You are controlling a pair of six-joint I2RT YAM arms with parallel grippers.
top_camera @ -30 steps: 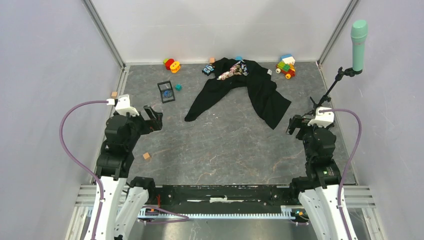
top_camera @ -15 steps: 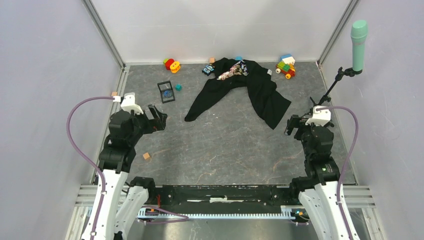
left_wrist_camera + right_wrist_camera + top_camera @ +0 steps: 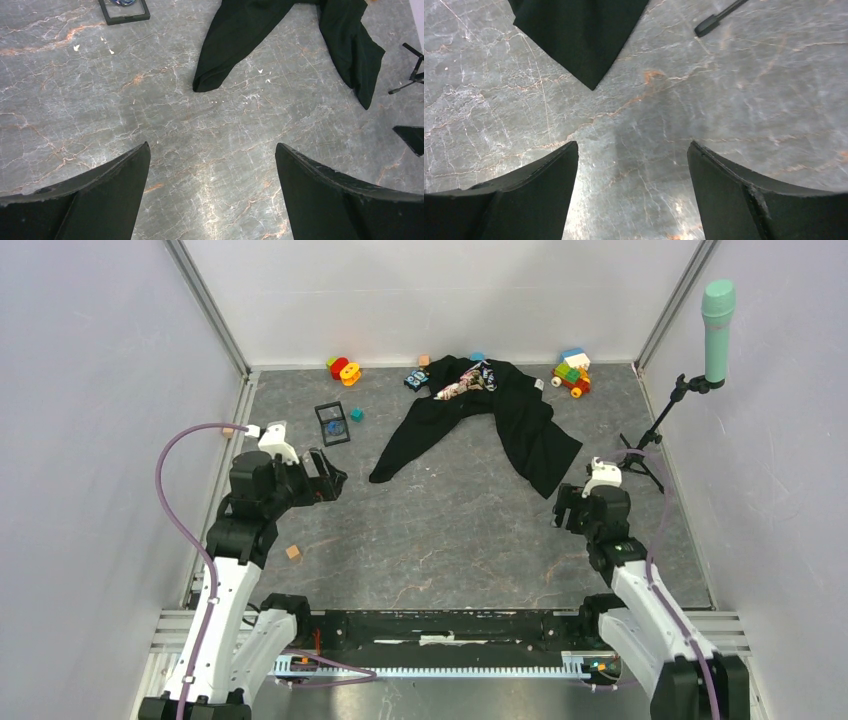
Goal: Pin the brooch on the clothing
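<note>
Draped in a crumpled arch at upper centre of the overhead frame: large black garment with pink-and-white rose print, soft and limp, likely to bunch under a pin; best pinched at a flat stretch of cloth. Left of it and apart, inside a black square frame case [image 3: 321,426], small round blue disc brooch [image 3: 335,426], judged light, stiff and slippery; best taken by the rim. Left tool [image 3: 328,472] and right tool [image 3: 560,510] both gaping wide, holding nothing, above the grey marbled table [image 3: 450,530]. Seen in wrist views only as plain black hems; rose print and teal microphone [image 3: 717,315] visible solely from overhead. Case edge caught at upper left of the left wrist view.
</note>
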